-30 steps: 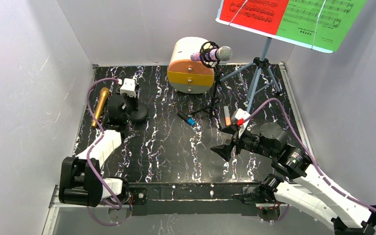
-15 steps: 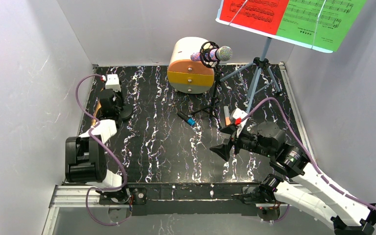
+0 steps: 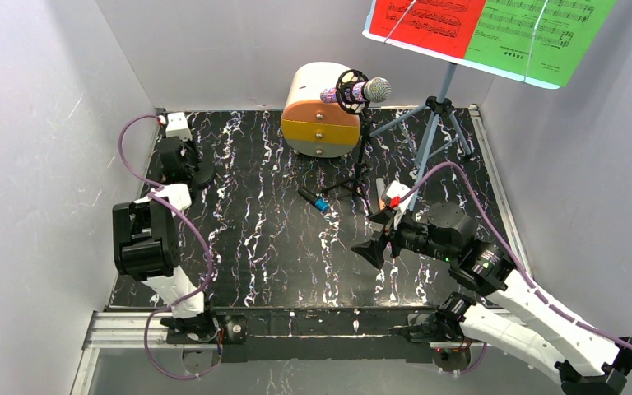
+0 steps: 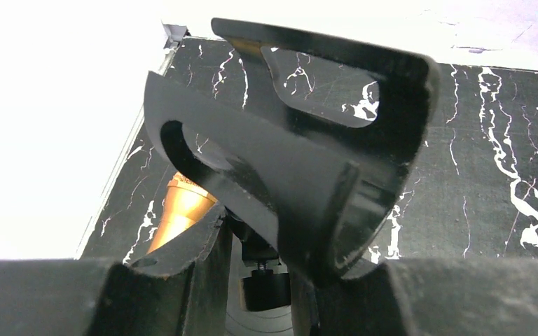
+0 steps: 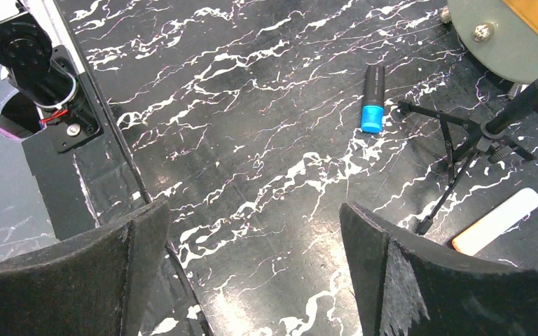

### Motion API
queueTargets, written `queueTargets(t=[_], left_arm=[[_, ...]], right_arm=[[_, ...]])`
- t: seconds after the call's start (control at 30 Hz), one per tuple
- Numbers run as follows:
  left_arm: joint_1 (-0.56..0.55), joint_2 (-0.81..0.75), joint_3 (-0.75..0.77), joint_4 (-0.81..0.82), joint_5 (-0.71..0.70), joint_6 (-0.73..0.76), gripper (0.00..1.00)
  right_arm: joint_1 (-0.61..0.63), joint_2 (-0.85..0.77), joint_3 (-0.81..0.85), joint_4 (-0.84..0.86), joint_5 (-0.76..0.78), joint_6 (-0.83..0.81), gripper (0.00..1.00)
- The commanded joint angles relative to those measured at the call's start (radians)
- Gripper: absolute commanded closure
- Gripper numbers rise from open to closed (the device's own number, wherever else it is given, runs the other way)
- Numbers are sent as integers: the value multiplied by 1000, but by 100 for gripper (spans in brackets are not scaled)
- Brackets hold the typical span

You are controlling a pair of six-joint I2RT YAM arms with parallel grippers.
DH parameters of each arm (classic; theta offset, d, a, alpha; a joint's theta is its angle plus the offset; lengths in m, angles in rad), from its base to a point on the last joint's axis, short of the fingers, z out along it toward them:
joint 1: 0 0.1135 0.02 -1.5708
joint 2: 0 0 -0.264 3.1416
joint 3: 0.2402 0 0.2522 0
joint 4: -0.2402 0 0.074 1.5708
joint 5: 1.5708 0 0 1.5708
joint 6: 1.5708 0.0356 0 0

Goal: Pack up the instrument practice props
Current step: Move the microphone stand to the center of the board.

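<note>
Two mics: gold microphone (image 4: 181, 210), purple microphone (image 3: 364, 90); one red sheet (image 3: 428, 23), one green sheet (image 3: 536, 33).
Left gripper (image 4: 263, 280) clamps one black mic stand (image 4: 287, 168); right gripper (image 5: 252, 259) gapes, empty.

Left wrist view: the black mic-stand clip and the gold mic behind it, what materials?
Black mic-stand clip: smooth semi-gloss black with rounded moulded edges, likely plastic. Gold microphone: satin metallic gold sheen; anodised metal or painted plastic, can't tell which.
</note>
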Motion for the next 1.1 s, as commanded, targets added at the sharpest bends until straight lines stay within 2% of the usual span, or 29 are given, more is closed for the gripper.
queueTargets(t=[0.0,0.07,0.13,0.17,0.27,0.43,0.57,0.7,0.8,0.9,1.07], left_arm=[[7,-14,45,88,-7,39,95],[6,-26,38,86,14,56,81],[6,-44,28,86,41,53,58],[6,-54,22,85,52,40,51],[6,-97,6,63,77,4,35],[6,-232,-60,-20,80,-120,19],[6,-413,-92,-200,119,-252,13],[6,-603,-104,-420,134,-343,2],[1,-741,-118,-541,145,-331,2],[-20,-863,-167,-574,128,-364,1],[-112,-906,-141,-753,68,-361,2]], right_arm=[[7,-2,1,30,13,-8,1],[6,-1,1,36,10,-8,1],[7,3,-1,47,7,-6,1],[7,7,-1,52,3,-2,1],[6,22,-1,63,-10,8,1],[6,43,11,71,6,36,1],[7,96,54,36,101,42,1],[7,154,104,19,242,31,1],[2,197,131,34,323,15,1],[-11,250,155,73,389,19,1],[-78,344,185,191,450,45,1]])
